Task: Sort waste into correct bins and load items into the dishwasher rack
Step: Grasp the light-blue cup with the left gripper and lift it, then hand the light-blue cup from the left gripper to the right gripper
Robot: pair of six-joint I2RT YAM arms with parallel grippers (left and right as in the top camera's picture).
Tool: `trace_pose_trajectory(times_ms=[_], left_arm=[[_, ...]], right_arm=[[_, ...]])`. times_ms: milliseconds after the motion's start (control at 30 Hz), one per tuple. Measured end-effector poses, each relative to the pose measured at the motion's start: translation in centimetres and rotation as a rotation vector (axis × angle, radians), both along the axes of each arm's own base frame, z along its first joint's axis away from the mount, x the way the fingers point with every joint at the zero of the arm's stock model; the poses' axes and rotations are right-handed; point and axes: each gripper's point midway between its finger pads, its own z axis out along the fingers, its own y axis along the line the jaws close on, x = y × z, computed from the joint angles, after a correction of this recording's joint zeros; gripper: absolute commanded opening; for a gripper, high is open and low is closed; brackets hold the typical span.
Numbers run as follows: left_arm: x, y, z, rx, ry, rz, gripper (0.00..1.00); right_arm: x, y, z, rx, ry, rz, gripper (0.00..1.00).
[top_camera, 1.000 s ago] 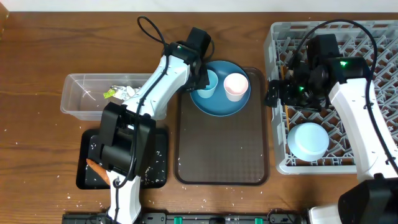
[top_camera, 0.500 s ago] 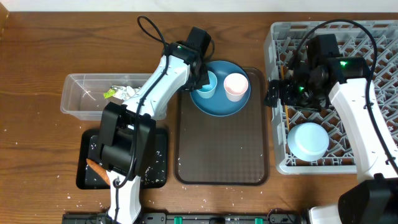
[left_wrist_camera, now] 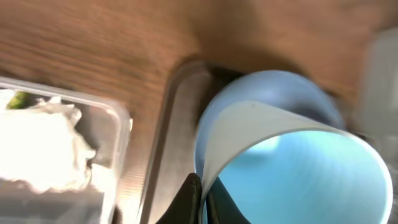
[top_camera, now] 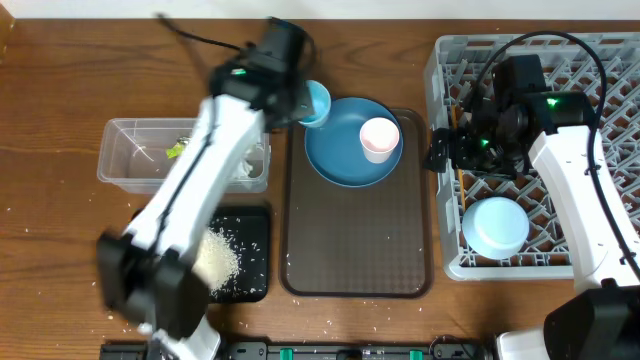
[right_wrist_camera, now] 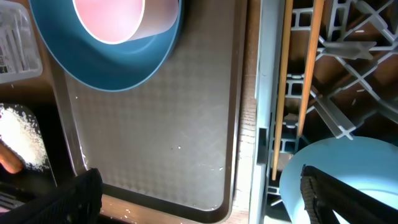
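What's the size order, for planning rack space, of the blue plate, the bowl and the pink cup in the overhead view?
Largest to smallest:
1. blue plate
2. bowl
3. pink cup
None look alike in size.

Made of glossy white link shells joined by black joint blocks. Left arm [top_camera: 200, 170] smeared by blur in the overhead view, with a small green light [top_camera: 238, 72] on the black wrist and a thin black cable [top_camera: 195, 36] behind it. Right arm [top_camera: 575, 200] sharp: broad white forearm shell, boxy black wrist, green lights [top_camera: 550, 102] glowing, a looped black cable [top_camera: 520, 42] arching above. Left gripper [left_wrist_camera: 202, 200] seen only as dark, tapering tips. Right gripper [top_camera: 438, 152] all black, its fingers [right_wrist_camera: 78, 199] matte with rough, jagged edges in the wrist view.
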Motion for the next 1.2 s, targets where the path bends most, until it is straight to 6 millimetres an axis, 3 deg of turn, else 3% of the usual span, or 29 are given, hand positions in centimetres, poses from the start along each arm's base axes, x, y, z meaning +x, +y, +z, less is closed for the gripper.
trace_pose_trajectory(times_ms=[200,367,567,733,867,1033,1100,1200], left_arm=[[-4.5,-0.7,7.1,-0.263,-0.053,-0.215,0.06],[-7.8,-1.5,11.7,-0.445,-0.130,-0.426,0.06],[-11.6,-2.3,16.3,-0.522,-0.268,-0.609,0.06],[-14.0,-2.5,17.1,-0.548,-0.266,-0.661,0.06],[-14.7,-2.7,16.6,-0.578,-0.217,-0.665,0.06],[-15.2,-3.3,17.1,-0.633,-0.205,-0.690,0.06],[-15.5,-3.4,17.2,-0.651,-0.198,-0.697,0.06],[-15.9,-3.5,17.3,-0.671,-0.182,-0.703,0.06]], right_arm=[[0.0,0.0,0.0,0.000,0.000,0.000,0.99],[0.0,0.0,0.0,0.000,0.000,0.000,0.99],[0.0,0.0,0.0,0.000,0.000,0.000,0.99],[0.5,0.0,0.1,0.000,-0.020,0.000,0.99],[1.3,-0.1,0.2,-0.005,-0.055,-0.002,0.99],[0.4,-0.1,0.0,-0.005,-0.018,-0.001,0.99],[0.2,0.5,0.2,0.029,-0.012,0.017,0.99],[-1.1,3.3,1.4,0.198,-0.010,0.150,0.99]])
